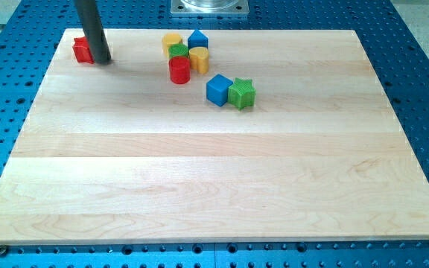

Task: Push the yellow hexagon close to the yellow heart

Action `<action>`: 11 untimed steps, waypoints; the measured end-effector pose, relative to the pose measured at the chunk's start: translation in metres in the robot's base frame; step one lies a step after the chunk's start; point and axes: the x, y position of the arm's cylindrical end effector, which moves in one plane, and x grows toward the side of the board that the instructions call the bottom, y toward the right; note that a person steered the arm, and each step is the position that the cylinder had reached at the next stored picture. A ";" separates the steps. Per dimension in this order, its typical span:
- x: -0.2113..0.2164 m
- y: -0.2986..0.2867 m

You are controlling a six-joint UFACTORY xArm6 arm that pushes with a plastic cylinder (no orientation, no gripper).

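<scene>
Resting my tip (101, 61) beside red block (83, 50) | yellow hexagon (199, 59) well right | no jaws

My tip (102, 62) stands just right of the red block (82, 50).

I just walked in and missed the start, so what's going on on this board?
A robot arm's dark rod is at the board's top left corner. My tip rests right beside a red block, touching or nearly so. The two yellow blocks, one at the cluster's upper left and one at its right, sit in a tight cluster with a green block, a red cylinder and a blue block, well right of my tip. A blue cube and green star stand lower right.
</scene>
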 end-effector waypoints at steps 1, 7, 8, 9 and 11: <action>0.000 0.017; -0.072 0.150; -0.035 0.224; -0.007 0.266; -0.003 0.213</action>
